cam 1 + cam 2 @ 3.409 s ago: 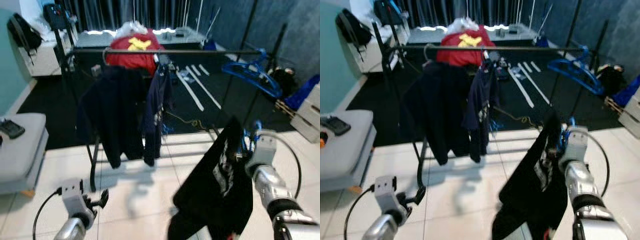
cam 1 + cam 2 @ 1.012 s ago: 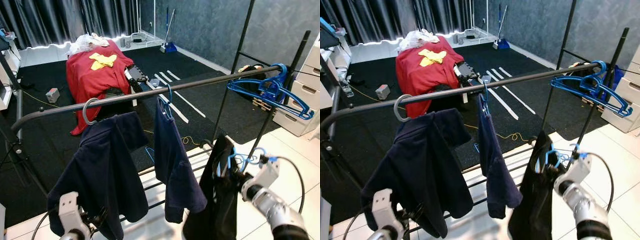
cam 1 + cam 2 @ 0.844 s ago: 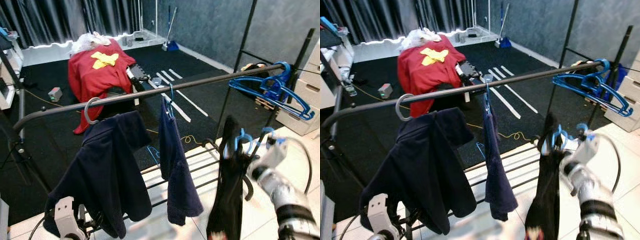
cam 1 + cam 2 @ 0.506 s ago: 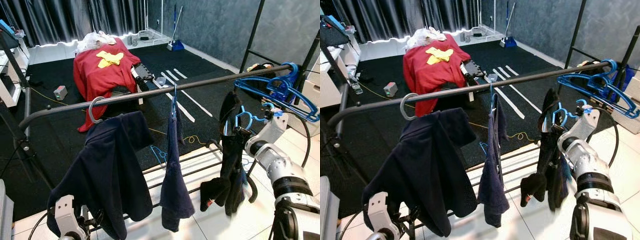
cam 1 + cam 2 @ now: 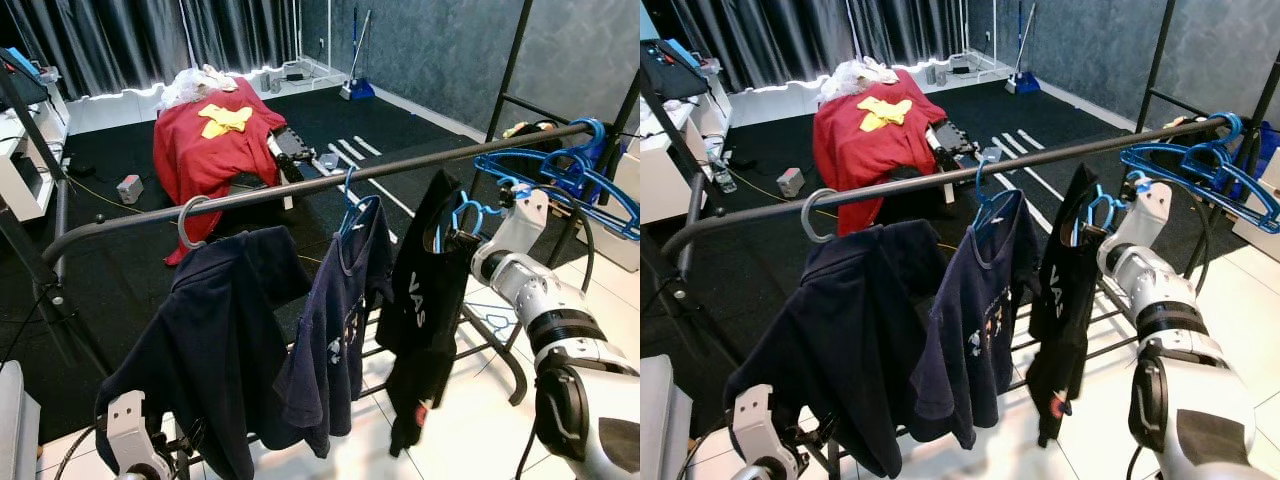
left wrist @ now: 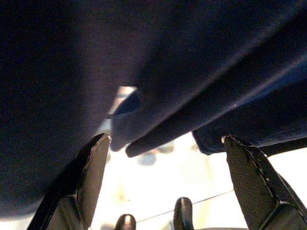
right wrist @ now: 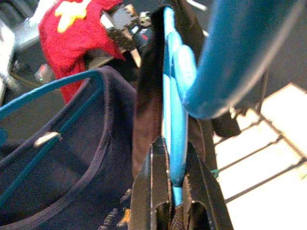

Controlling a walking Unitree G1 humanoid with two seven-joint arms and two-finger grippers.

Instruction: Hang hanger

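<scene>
A black shirt (image 5: 418, 300) hangs on a blue hanger (image 5: 463, 214), and my right gripper (image 7: 172, 149) is shut on that hanger's neck. Its hook sits just below the dark rail (image 5: 300, 187), between a navy T-shirt (image 5: 335, 330) on its own blue hanger and a bunch of bare blue hangers (image 5: 560, 172) at the rail's right end. A dark navy jacket (image 5: 205, 350) hangs further left from a silver hook. My left gripper (image 6: 165, 140) is open, low under the jacket's hem.
A red cloth (image 5: 210, 135) covers something on the dark carpet behind the rack. The rack's black uprights (image 5: 505, 75) rise at the right, its lower bars (image 5: 495, 345) near the floor. A white shelf (image 5: 25, 170) stands far left.
My right gripper has lifted the black shirt up and left, close under the rail; the shirt now hangs full length. The navy T-shirt has swung round to face me.
</scene>
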